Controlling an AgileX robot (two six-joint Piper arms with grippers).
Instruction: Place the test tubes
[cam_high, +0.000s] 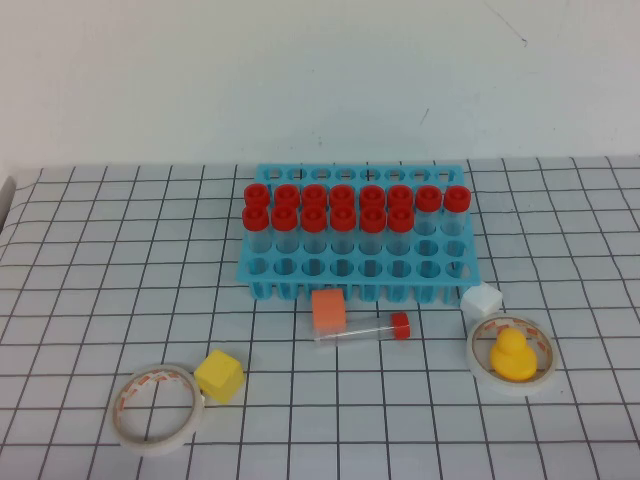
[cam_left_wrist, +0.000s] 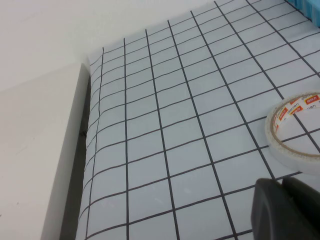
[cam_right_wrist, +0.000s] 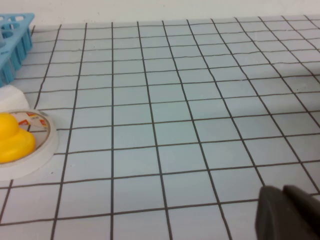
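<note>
1. Containers. I see the blue rack (cam_high: 355, 245) standing on the tabletop (cam_high: 90, 280) at mid-width, toward the far edge. It holds fourteen upright red-capped tubes (cam_high: 343, 218): eight across one far row and six in the row just in front, which leaves that row's two right-hand holes open. The row nearest me holds nothing.

2. Task item. One loose test tube (cam_high: 362, 329) lies on its side just in front of the rack, red cap pointing right. An orange cube (cam_high: 328, 309) sits against its left end.

3. Other holders. A tape ring (cam_high: 478, 350) lies near the right front of the rack with a yellow duck (cam_high: 512, 355) sitting inside it. A white cube (cam_high: 482, 298) sits between that ring and the rack's right front corner. A second tape roll (cam_high: 130, 425), with nothing inside it, lies toward the near left corner. A yellow cube (cam_high: 219, 375) touches its right side.

4. Grippers. The left gripper (cam_left_wrist: 283, 200) hangs low over the grid near the second tape roll, fingers together and holding nothing. The right gripper (cam_right_wrist: 286, 210) hangs over bare grid to the right of the duck's ring, fingers likewise together and holding nothing. Neither gripper appears in the high view.
</note>
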